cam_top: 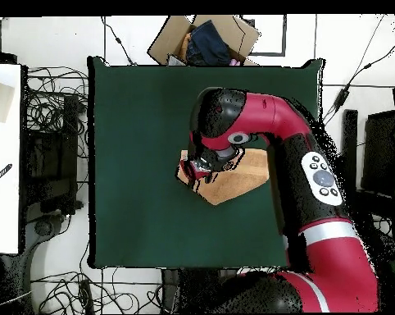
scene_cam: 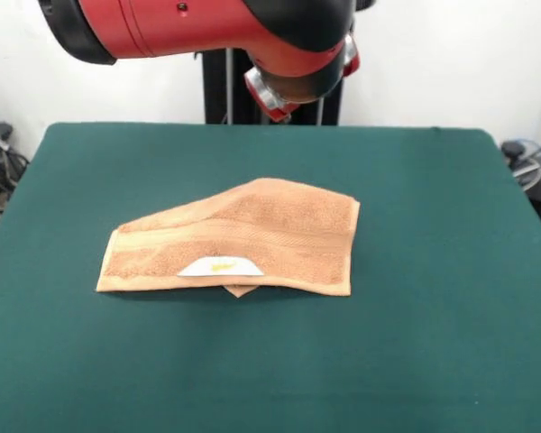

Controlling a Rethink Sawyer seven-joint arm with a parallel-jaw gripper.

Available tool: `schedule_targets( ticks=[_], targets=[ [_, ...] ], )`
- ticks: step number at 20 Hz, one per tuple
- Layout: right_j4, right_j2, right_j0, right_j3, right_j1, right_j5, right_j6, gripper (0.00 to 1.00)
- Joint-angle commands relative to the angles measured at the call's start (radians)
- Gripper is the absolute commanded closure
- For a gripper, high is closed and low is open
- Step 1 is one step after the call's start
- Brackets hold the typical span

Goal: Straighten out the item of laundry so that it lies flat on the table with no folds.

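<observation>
Orange-tan towel point(scene_cam: 252, 239): lying near the middle of the green table point(scene_cam: 433, 343), folded over on itself, not flat. Near edge long and fairly straight; right edge short and square; top edge sloping down towards the left corner. Small pointed corner of a lower layer poking out beneath the near edge. Woven band running lengthwise above the near edge. White label point(scene_cam: 221, 267) at the near edge, bearing a yellow mark; no readable writing. Broad bare cloth on every side of the towel, widest to the near and right. Red arm point(scene_cam: 216, 32) raised above the middle of the table, clear of the towel. Gripper: state cannot be told.
</observation>
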Motion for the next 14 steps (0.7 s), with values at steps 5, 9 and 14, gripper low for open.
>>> schedule_targets(
  ticks=[5, 9, 14],
  targets=[
    [-0.034, -0.024, -0.028, 0.045, 0.055, -0.116, 0.025, 0.00],
    [-0.029, -0.019, -0.029, 0.043, 0.073, -0.133, 0.034, 0.00],
    [-0.021, -0.015, -0.018, 0.049, 0.079, -0.170, 0.064, 0.00]
  ],
)
